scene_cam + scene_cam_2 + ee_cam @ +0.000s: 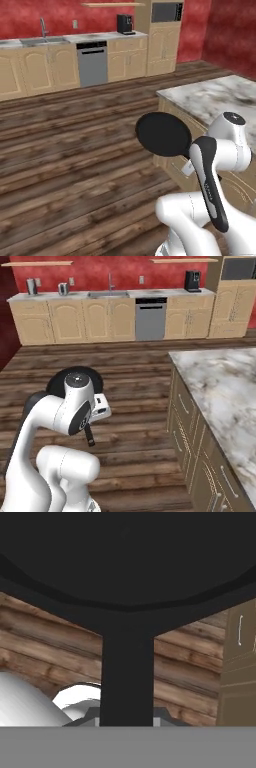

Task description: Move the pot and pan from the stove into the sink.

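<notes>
Pan point(163, 134) held up in air over wood floor point(75, 150), beside marble-topped island point(215, 97); you see it tilted, flat round face toward left base camera. From right base view, pan point(59, 382) sits behind arm's joint, mostly hidden. Gripper point(127, 722) clenched on pan handle point(126, 677); fingertips themselves visible on either side of handle, at bottom of hand view. Sink point(108, 294) in far counter against red wall, faucet point(110, 281) behind it, well apart from pan. Dishwasher point(150, 318) just right of sink.
</notes>
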